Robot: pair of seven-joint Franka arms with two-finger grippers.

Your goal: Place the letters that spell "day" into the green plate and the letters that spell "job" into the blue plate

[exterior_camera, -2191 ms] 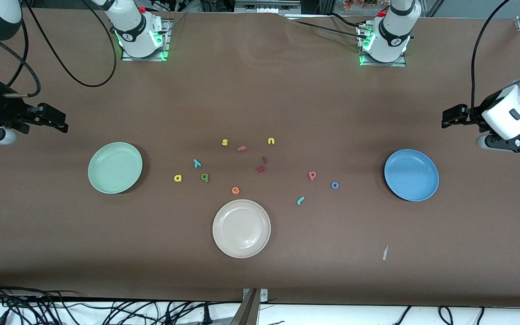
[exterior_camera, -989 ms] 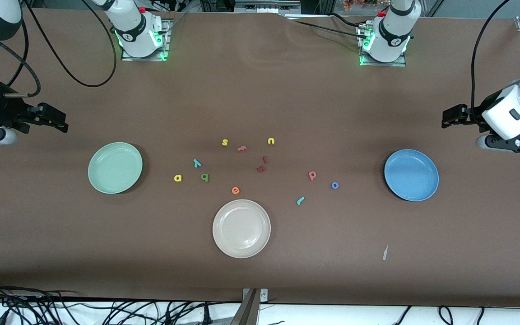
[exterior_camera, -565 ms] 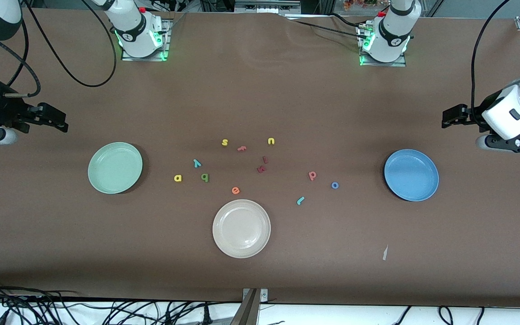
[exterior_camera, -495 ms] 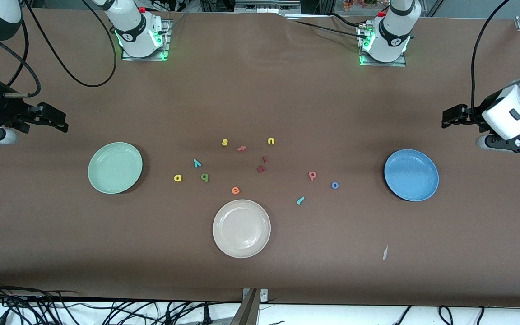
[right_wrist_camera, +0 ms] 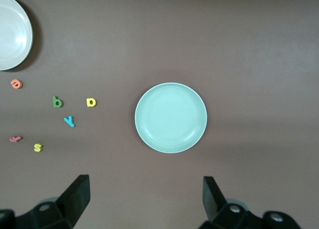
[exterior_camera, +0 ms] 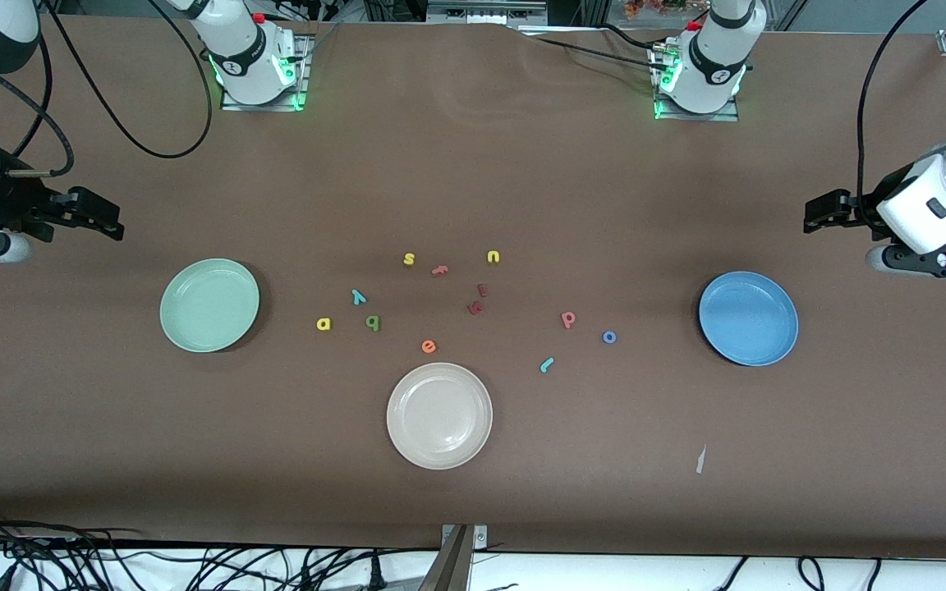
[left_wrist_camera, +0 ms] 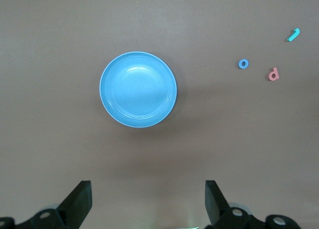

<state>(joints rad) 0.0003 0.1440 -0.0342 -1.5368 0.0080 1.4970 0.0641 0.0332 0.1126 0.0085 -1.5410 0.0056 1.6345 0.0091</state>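
Note:
The green plate (exterior_camera: 209,305) (right_wrist_camera: 171,117) lies toward the right arm's end of the table and holds nothing. Beside it lie the yellow "a" (exterior_camera: 323,323) (right_wrist_camera: 91,102), green "b" (exterior_camera: 372,322) (right_wrist_camera: 58,102) and teal "y" (exterior_camera: 358,296) (right_wrist_camera: 70,121). The blue plate (exterior_camera: 748,318) (left_wrist_camera: 138,89) lies toward the left arm's end, also bare. Near it are the blue "o" (exterior_camera: 609,336) (left_wrist_camera: 243,63), salmon "d" (exterior_camera: 568,319) (left_wrist_camera: 273,74) and teal "j" (exterior_camera: 547,364) (left_wrist_camera: 293,35). My right gripper (exterior_camera: 97,218) (right_wrist_camera: 146,201) hangs open above the table near the green plate. My left gripper (exterior_camera: 823,212) (left_wrist_camera: 148,204) hangs open near the blue plate.
A cream-white plate (exterior_camera: 439,415) sits nearest the front camera. Mid-table lie a yellow "s" (exterior_camera: 409,258), salmon "f" (exterior_camera: 439,269), yellow "u" (exterior_camera: 493,257), two dark red letters (exterior_camera: 477,307) and an orange "e" (exterior_camera: 429,346). A paper scrap (exterior_camera: 700,460) lies near the front edge.

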